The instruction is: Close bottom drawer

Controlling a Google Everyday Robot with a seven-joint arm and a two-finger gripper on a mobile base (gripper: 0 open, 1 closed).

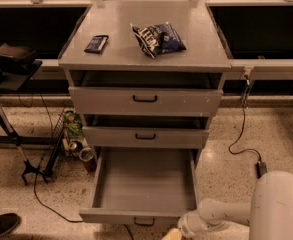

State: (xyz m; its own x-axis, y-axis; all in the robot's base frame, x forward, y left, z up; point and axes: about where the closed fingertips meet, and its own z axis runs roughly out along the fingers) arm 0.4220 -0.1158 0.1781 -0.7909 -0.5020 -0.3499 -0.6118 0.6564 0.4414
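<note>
Camera view: bottom drawer stands pulled out, its front panel just left of the claw, whose grip I cannot tell

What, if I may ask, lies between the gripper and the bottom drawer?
The stretch is bare in the camera view: the gripper, at the bottom edge, sits close to the front of the bottom drawer.

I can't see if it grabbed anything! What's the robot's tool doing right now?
Tool: low at the picture's bottom edge, in front of the open bottom drawer, right of its handle. Open or closed: cannot be told.
</note>
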